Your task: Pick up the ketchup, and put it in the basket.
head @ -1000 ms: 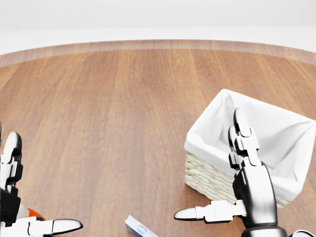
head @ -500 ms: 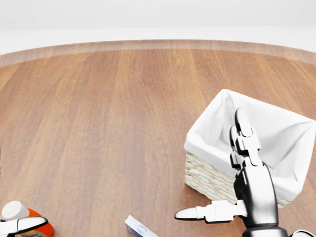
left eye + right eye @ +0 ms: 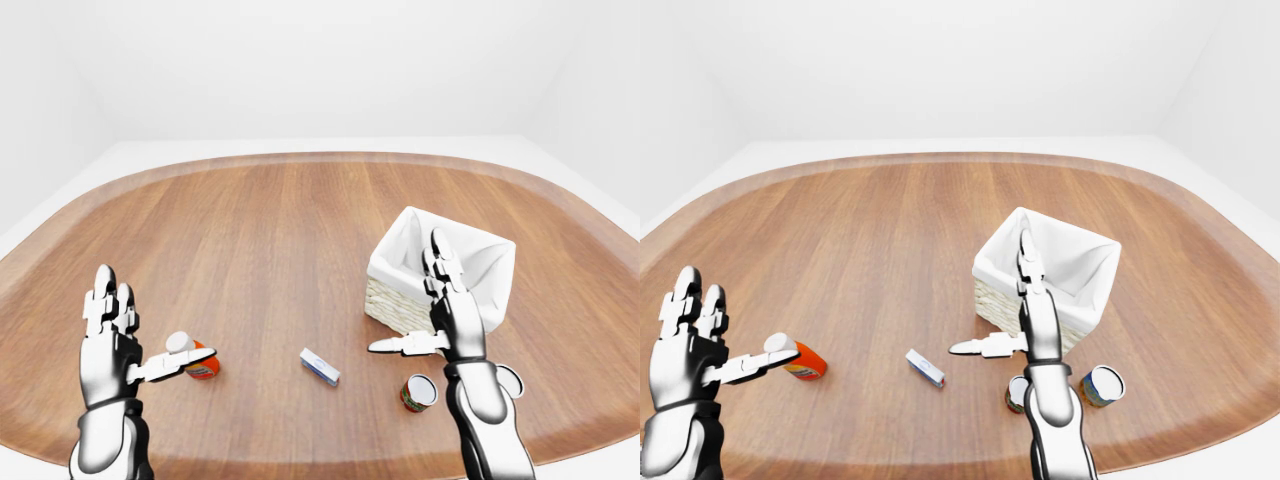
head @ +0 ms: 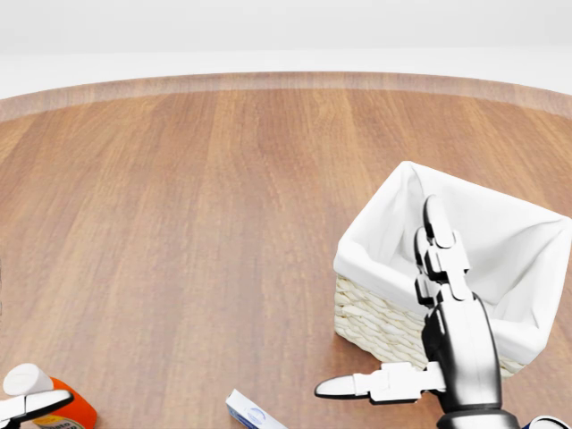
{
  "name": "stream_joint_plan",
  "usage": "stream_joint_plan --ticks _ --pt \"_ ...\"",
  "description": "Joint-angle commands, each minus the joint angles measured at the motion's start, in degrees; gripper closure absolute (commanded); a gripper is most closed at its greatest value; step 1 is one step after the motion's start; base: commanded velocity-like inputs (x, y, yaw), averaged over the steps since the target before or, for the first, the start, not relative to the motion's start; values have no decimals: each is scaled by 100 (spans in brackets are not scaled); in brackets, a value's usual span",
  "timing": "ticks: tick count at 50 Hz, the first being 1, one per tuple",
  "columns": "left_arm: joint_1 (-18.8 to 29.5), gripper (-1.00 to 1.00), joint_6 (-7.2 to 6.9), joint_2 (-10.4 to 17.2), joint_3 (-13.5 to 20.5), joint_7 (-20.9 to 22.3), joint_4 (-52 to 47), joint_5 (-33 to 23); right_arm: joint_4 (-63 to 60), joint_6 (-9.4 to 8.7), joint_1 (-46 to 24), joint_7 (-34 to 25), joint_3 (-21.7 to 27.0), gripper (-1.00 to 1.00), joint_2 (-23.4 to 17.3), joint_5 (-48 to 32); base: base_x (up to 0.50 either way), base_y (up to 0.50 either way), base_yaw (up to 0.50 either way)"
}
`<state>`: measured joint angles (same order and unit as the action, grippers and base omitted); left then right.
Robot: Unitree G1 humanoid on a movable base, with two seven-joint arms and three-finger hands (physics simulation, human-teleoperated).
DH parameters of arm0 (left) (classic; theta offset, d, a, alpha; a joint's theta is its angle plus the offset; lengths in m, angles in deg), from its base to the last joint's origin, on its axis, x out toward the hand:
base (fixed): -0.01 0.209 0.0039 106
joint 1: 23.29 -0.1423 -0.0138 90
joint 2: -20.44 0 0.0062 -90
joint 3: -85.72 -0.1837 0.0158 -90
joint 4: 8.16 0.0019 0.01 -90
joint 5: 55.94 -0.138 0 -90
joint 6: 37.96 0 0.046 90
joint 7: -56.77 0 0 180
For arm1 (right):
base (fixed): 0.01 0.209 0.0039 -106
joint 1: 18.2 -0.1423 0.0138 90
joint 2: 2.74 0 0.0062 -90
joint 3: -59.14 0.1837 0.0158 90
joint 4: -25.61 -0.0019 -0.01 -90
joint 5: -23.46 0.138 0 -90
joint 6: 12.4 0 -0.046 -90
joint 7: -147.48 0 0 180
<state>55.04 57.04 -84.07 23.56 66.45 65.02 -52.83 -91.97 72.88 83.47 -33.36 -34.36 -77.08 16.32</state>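
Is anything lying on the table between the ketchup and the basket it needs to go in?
Only a small white and blue box lies on the wooden table roughly between the ketchup and the basket. It is low and flat, so lifting the bottle over it should clear it.

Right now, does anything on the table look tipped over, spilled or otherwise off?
No: the ketchup stands upright beside the open left hand, and a small white-and-blue box lies flat. No spill shows. The basket and cans stand upright.
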Motion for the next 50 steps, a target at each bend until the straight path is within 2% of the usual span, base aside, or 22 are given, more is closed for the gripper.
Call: stream_joint_plan --ticks 1,20,50 --pt "109 -100 0 185 -39 -188 800 -32 51 32 -15 9 0 -100 0 1 0 0 0" --pt "329 -100 0 495 -196 -499 2094 -15 61 22 -31 20 -5 -100 2 -10 0 0 0" --pt "750 -100 0 861 -450 -844 3312 169 84 39 -23 33 -62 -100 -1 -42 0 0 0"
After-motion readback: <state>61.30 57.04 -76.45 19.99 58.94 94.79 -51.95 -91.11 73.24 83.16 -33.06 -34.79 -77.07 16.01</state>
